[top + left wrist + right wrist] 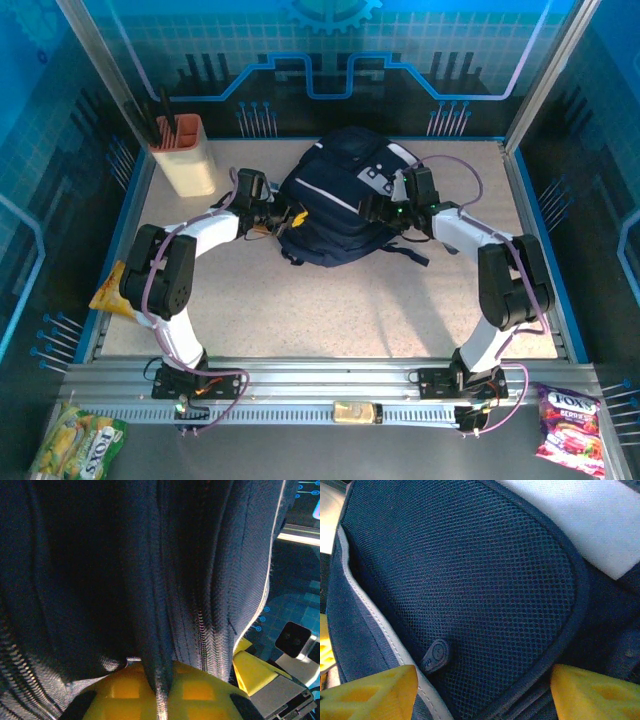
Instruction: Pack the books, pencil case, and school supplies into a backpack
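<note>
1. The bag (pixel 335 200) lies mid-table (pixel 300 310), between my two grippers
2. My left gripper (pixel 160 680) pinches bag cloth by a zip (pixel 201 630)
3. My right gripper (pixel 480 690) has jaws apart over the mesh pocket (pixel 470 580)
4. I guess the books are inside and zipping is left

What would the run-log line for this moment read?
left gripper: shut on backpack fold | right gripper: open, over mesh pocket | backpack: between grippers

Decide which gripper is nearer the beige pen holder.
Left. The left gripper is at the left side of the backpack, just right of the pen holder; the right gripper is across the backpack, at its right side.
</note>
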You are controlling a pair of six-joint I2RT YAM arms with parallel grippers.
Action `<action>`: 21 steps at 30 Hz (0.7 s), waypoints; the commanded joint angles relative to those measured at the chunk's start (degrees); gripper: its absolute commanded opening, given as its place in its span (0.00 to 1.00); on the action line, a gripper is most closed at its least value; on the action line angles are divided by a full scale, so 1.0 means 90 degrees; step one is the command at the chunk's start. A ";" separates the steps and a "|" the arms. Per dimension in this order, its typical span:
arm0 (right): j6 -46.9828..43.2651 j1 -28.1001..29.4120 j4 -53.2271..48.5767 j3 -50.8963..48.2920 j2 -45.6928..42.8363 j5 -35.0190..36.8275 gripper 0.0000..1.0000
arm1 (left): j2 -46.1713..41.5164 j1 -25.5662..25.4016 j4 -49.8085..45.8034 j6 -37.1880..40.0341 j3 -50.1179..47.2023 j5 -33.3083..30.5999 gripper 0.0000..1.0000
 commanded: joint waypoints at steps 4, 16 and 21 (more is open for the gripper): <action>-0.0229 0.0217 -0.0002 0.0013 -0.0067 -0.0807 0.72 | 0.0044 -0.0039 0.0178 0.0049 0.0194 0.0294 0.00; -0.0917 0.0417 -0.0219 -0.0482 -0.0668 -0.1375 0.71 | 0.0088 -0.0048 0.0209 0.0018 0.0232 0.0294 0.00; -0.1295 0.0402 -0.0423 -0.0450 -0.0758 -0.0922 0.72 | 0.0093 -0.0057 0.0209 0.0025 0.0243 0.0295 0.00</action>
